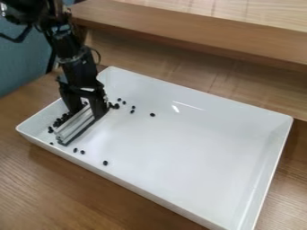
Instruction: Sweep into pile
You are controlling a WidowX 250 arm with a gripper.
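Gripper [87, 113]: pinched the sweeper [76, 124] between its fingers, down at the tray's left end.
Sweeper: lay slanted across that end, low over the tray floor; contact along the whole edge, couldn't tell.
Beans [58, 121]: main group sat between sweeper and left wall; a few clustered by the sweeper's far end; strays lay on the open floor, some toward the near wall.
Progress: pile partly formed, my read; strays needed gathering.
Risk, bypass: strays sat beyond both ends of the sweeper, so a straight stroke could have missed them.
Risk, scatter: beans looked round and the floor slick; a quick push could have rolled them off.
Risk, jam: little room at the left wall; pushing further that way could have wedged beans or knocked the sweeper on the wall and shifted the tray [180, 148].
Risk, grip: long bar, narrow hold; uneven drag could have twisted it.
Risk, lift: a low lift could have clipped the pile and spread it.
Sweeper build: straight ridged bar, silvery, metal-looking, dark strip along the bottom.
Bean form: small, dark, roundish.
Tray form: white, glossy, rectangular, raised sloping walls, rounded corners, light glints near the far wall.
Worktop [48, 188]: brown wood grain, flat, under the tray.
Shelf [210, 40]: thick wooden board, straight edge, behind the tray.
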